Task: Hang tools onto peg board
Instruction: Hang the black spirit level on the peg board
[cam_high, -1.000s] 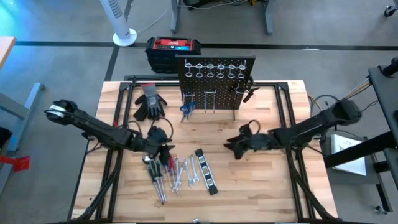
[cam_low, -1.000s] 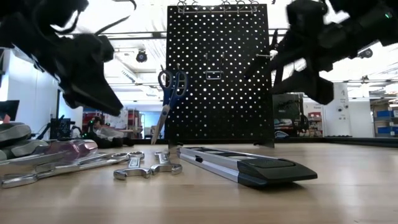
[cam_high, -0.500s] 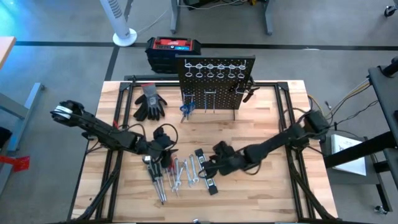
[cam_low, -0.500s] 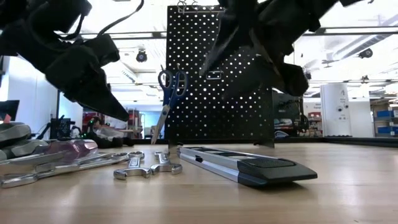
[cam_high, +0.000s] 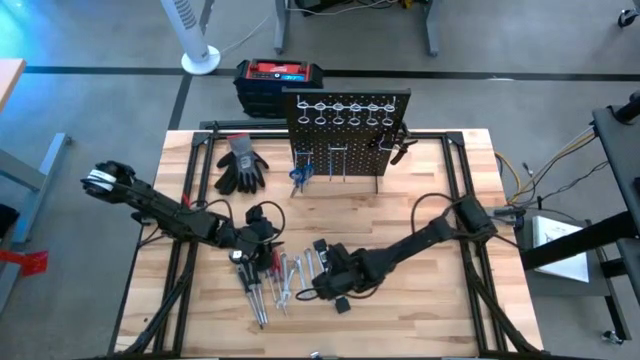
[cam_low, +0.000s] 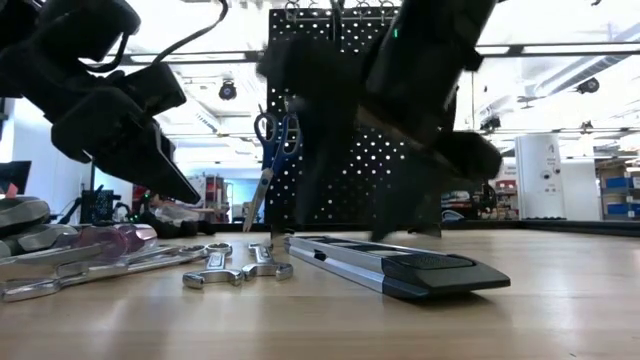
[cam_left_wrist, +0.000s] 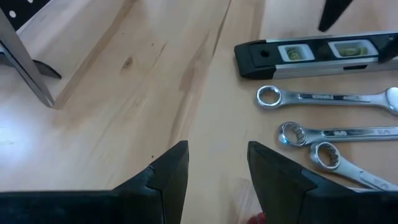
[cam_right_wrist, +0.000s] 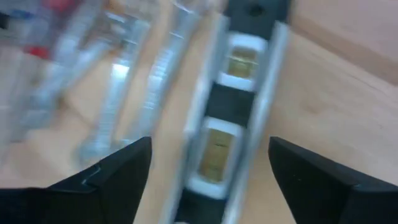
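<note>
Since the earlier frames the right arm has swung from the table's right side across to the middle, and the right gripper (cam_high: 330, 280) now hangs low over the black level bar (cam_high: 333, 273), its fingers (cam_right_wrist: 112, 180) spread wide to either side of the bar. The level lies flat on the wooden table (cam_high: 430, 210), untouched as far as the views show. The left gripper (cam_high: 262, 238) has shifted only slightly and hovers over the near end of the loose tools, its jaws partly open around a red-handled screwdriver. Beside the level lie silver wrenches (cam_high: 298, 276) side by side, and next to them red-handled screwdrivers (cam_high: 268, 262). The peg board (cam_high: 346, 130) stands upright at the table's far edge, with blue-handled scissors (cam_high: 298, 176) hanging on its front and dark pliers (cam_high: 399, 147) at its right edge. Grey-black work gloves (cam_high: 241, 165) lie to the left of the board.
</note>
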